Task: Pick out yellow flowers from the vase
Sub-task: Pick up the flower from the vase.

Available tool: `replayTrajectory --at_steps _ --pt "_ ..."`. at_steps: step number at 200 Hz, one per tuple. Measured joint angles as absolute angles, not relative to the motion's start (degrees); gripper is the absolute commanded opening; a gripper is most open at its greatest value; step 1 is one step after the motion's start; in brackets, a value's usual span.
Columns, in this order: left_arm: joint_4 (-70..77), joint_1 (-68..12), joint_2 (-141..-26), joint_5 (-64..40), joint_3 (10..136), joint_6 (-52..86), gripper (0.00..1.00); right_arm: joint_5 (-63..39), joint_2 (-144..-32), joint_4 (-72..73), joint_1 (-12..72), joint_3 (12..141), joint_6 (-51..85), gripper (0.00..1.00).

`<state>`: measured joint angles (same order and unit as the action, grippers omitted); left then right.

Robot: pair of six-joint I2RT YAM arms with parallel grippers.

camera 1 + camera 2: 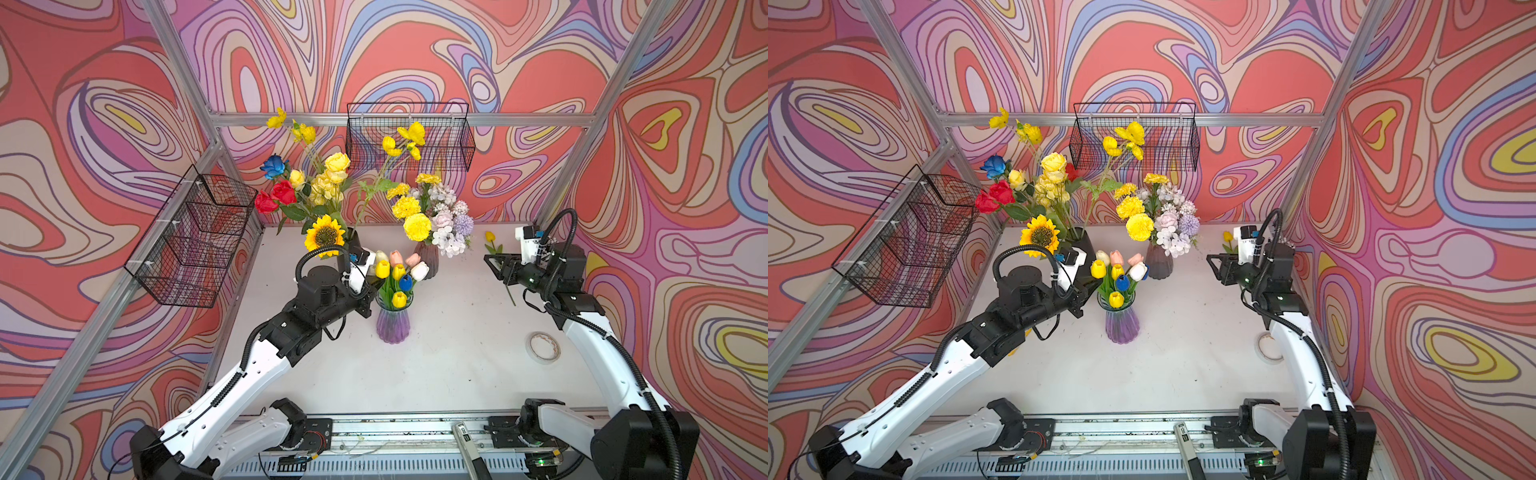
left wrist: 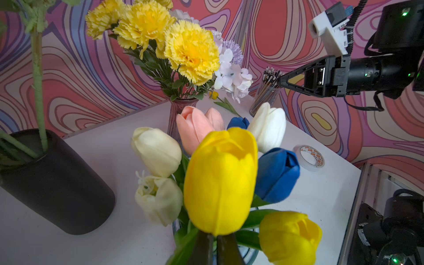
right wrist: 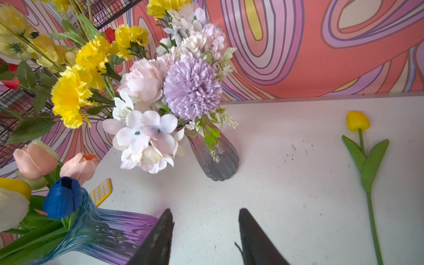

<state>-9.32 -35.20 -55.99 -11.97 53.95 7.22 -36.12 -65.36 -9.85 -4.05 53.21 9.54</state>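
Note:
The ribbed purple glass vase [image 1: 392, 324] stands mid-table and holds white, pink and blue tulips along with yellow tulips. My left gripper [image 2: 215, 235] is shut on the green stem just under the largest yellow tulip [image 2: 220, 181], which still stands among the others in the vase. A second yellow tulip [image 2: 289, 236] leans beside it. Another yellow tulip [image 1: 490, 237] lies flat on the table at the far right. My right gripper [image 3: 204, 210] hovers open near that flower, with only bare table between its fingers.
A black vase [image 2: 57, 183] at the back left holds a sunflower [image 1: 325, 236] and roses. A grey vase [image 1: 427, 259] carries yellow marigolds [image 1: 417, 226] and pale blooms. A tape roll [image 1: 542, 347] lies at the right. Wire baskets [image 1: 409, 137] hang on the walls.

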Motion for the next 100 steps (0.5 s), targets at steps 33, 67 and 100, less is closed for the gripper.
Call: replayTrajectory --at_steps 33,67,100 --pt "-11.75 -35.2 -55.27 -11.97 55.07 7.09 0.0 -36.95 -65.36 -9.63 -4.05 53.21 9.82 0.49" --pt "-15.75 -35.2 -54.5 -11.99 59.55 6.48 0.0 -37.98 -65.3 -8.8 -4.05 53.21 10.07 0.49" --pt "-19.29 -35.2 -52.4 -12.08 64.12 5.06 0.0 -39.55 -64.95 -8.01 -4.05 53.21 10.15 0.49"
